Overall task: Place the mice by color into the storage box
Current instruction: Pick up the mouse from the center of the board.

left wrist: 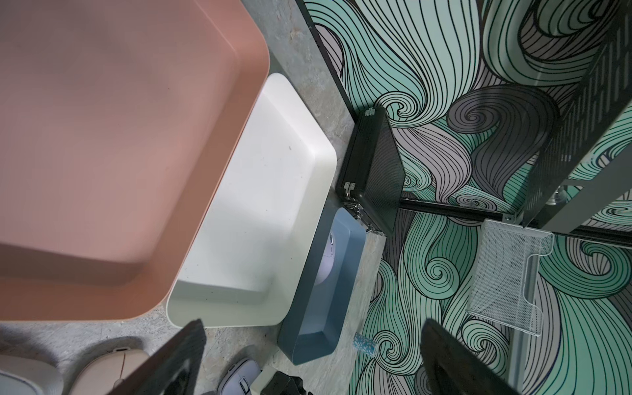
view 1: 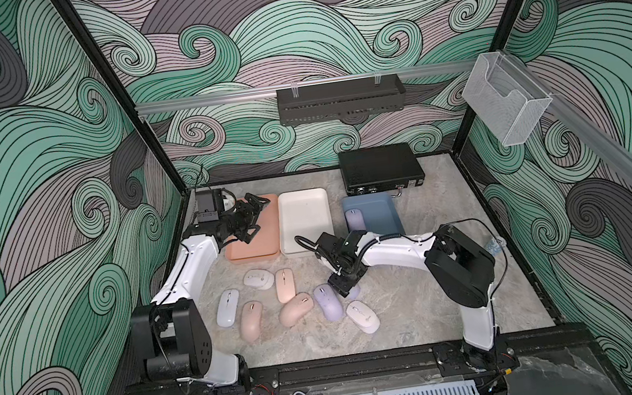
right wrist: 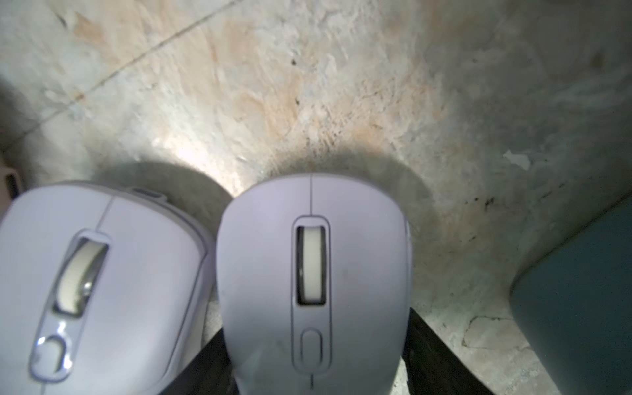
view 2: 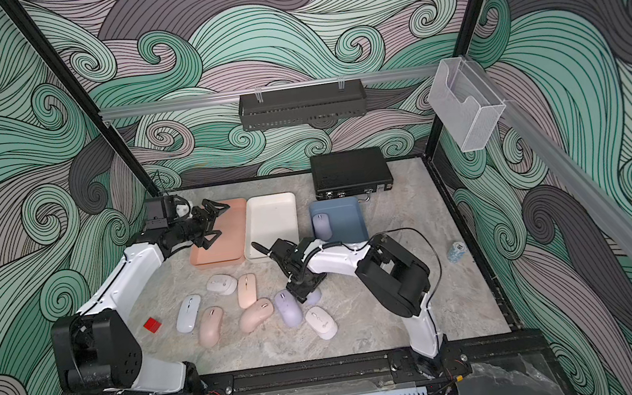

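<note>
- The right gripper (view 1: 347, 288) is lowered over a lavender oval plastic mouse (right wrist: 314, 273) that lies on the grey marble-patterned tabletop (view 1: 425, 300). Its black fingers (right wrist: 434, 352) flank the shell on both sides, but I cannot tell whether they press on it.
- A second lavender mouse (right wrist: 102, 273) lies just beside that one, nearly touching it.
- A third lavender mouse (view 1: 354, 220) lies inside the slate-blue rectangular plastic tray (view 1: 381, 214).
- The left gripper (view 1: 256, 217) hangs above the terracotta-pink tray (view 1: 254, 251) with its jaws spread wide.
- The cream-white tray (view 1: 302, 217) stands between the pink and blue trays.
- A pale pink mouse (view 1: 284, 285), another pink mouse (view 1: 251, 320) and a last pink mouse (view 1: 295, 309) lie loose on the tabletop.
- A whitish-grey mouse (view 1: 258, 279), another whitish mouse (view 1: 228, 307) and a last whitish mouse (view 1: 362, 316) lie among them.
</note>
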Tool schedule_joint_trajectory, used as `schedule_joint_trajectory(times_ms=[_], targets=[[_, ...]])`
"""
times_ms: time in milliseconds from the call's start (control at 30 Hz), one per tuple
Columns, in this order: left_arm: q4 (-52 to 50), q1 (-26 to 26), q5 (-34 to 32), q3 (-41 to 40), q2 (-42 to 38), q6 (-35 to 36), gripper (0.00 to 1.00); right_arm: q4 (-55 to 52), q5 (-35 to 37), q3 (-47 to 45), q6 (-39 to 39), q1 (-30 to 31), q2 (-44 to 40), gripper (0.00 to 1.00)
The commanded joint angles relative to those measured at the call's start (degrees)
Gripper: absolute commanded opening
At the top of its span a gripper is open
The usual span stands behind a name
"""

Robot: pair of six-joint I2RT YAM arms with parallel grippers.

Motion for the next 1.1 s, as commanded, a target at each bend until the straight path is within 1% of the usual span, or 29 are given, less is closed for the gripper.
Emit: schedule_joint_trajectory(times_ms=[0,200,400,600,733,833,1067], targets=[[0.86,-0.52,1.65,1.25,0.82,-0.58,0.96,0.08,-0.45,0.19,-0.66,-0.57,0.61,0.65],[0.88,-0.51,1.21,1.26,0.19,-0.06,0.96,0.04,0.35,-0.48,-0.4,-0.73,0.14,0.62],[1.06,-0.52,2.06,1.29,0.74,-0.49,0.96,0.16,1.67,-0.85,1.33,-0.68,-3.86,0.58],[1.26,-0.52,2.07,1.26,-0.02,-0.49,0.95,-2.0,4.6,1.38,2.98,-0.13,-6.99,0.58],[1.32,-0.52,1.81,1.29,-0.63,-0.05,0.96,-4.82,6.5,4.68,4.1,-0.22,-9.19,0.57],[2.28,-0.74,2.87,1.35,-0.95,0.05,0.95,-7.32,9.06,7.1,4.47,-1.06,-10.16,0.57],[2.52,-1.65,3.04,1.52,-0.66,1.06,0.95,-7.85,9.4,6.95,3.9,-5.14,-14.11,0.57]])
